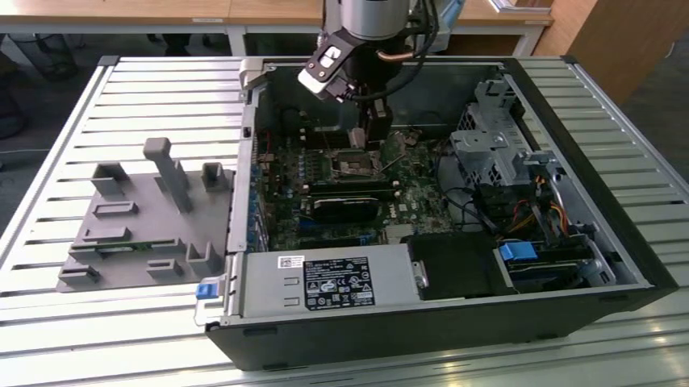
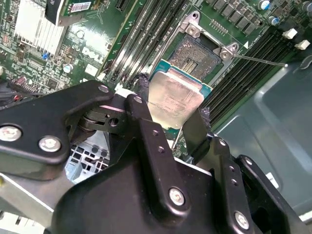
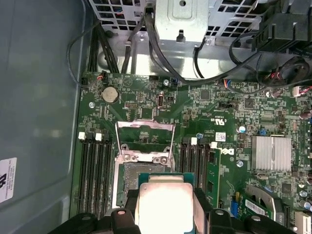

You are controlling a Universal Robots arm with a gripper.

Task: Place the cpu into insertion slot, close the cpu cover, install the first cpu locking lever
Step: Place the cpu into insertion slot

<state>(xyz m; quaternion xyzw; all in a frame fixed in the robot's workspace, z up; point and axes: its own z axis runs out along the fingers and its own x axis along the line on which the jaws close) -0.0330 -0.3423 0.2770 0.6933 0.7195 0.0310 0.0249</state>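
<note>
My gripper [image 1: 369, 135] reaches down into the open computer case, just above the motherboard. It is shut on the cpu [image 2: 175, 100], a flat square chip with a pale metal top, held by two opposite edges between the black fingers [image 3: 202, 202]. The cpu [image 3: 163, 204] hovers roughly level above the insertion slot [image 2: 197, 51], not seated in it. The slot [image 3: 130, 176] lies bare, its dark pin field showing. The cpu cover [image 3: 145, 127], a thin silver frame, stands swung back at the slot's far side. A thin metal locking lever [image 2: 258, 59] sticks out from the slot's corner.
Long black memory slots [image 3: 95, 170] flank the socket on both sides. The case wall [image 2: 263, 112] runs close by. Cables [image 3: 161, 53] and a drive cage [image 1: 490, 149] lie beyond. A grey fixture [image 1: 145, 218] sits on the slatted table at the exterior view's left.
</note>
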